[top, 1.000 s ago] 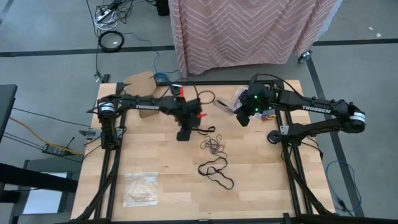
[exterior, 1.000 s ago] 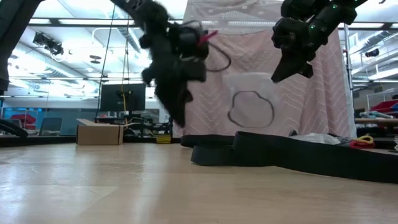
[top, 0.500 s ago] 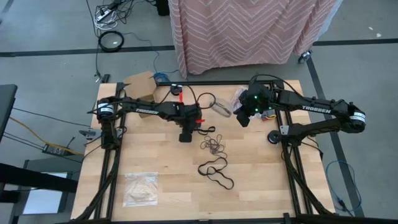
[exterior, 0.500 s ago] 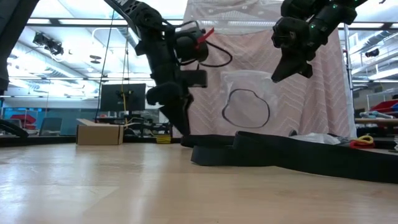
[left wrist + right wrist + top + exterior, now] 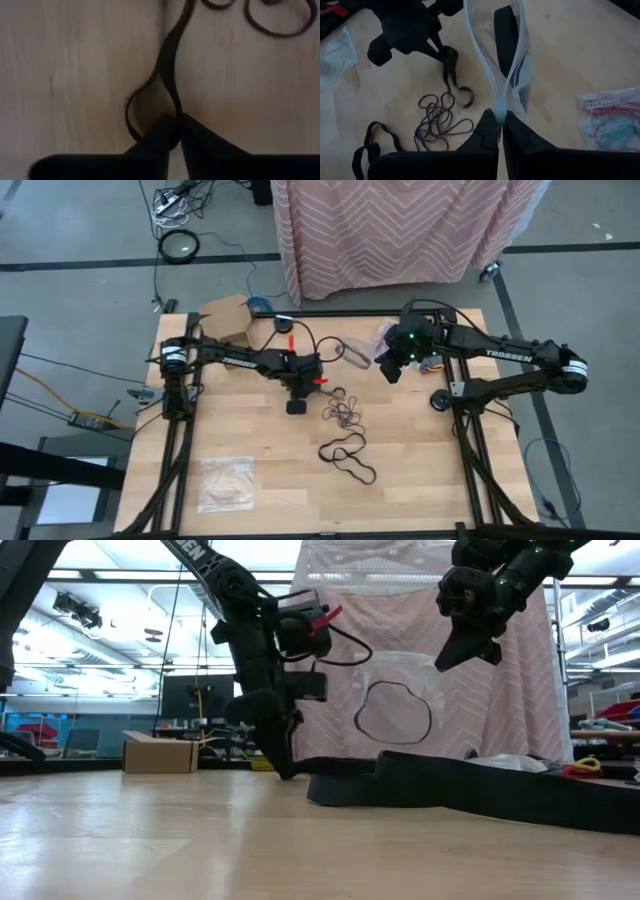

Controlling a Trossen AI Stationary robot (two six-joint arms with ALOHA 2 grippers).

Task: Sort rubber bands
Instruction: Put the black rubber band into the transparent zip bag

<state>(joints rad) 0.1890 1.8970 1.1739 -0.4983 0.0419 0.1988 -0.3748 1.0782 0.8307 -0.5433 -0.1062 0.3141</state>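
Note:
A heap of thin dark rubber bands (image 5: pixel 345 413) lies mid-table, with larger black bands (image 5: pixel 347 457) nearer the front edge. My left gripper (image 5: pixel 296 406) is down at the table just left of the heap, closing on one black rubber band (image 5: pixel 167 65). My right gripper (image 5: pixel 388 372) hovers high at the far right, shut on a clear plastic bag (image 5: pixel 395 705). One black band (image 5: pixel 393 712) lies inside that bag. My left gripper has the black band between its two fingertips, where two strands of its loop run together (image 5: pixel 173 120). The fingers slant steeply down from above. The rest of the band lies slack on the table, running away from the fingers. My right gripper pinches the clear bag's upper rim (image 5: pixel 501 107) between its two fingertips, slanting down from above. The two edges of the bag's mouth (image 5: pixel 480 45) part beyond the fingers. The bag hangs below the gripper, clear of the table.
A clear bag (image 5: pixel 226 483) lies at the front left. Another bag, with red bands (image 5: pixel 610 120) in it, lies under the right arm, and more bags (image 5: pixel 355 350) lie at the far middle. A cardboard piece (image 5: pixel 232 315) sits at the far left corner.
My left gripper has sunk from above the table down onto it, just left of the heap of bands, and has tipped more steeply downward. My right gripper has kept still with its bag.

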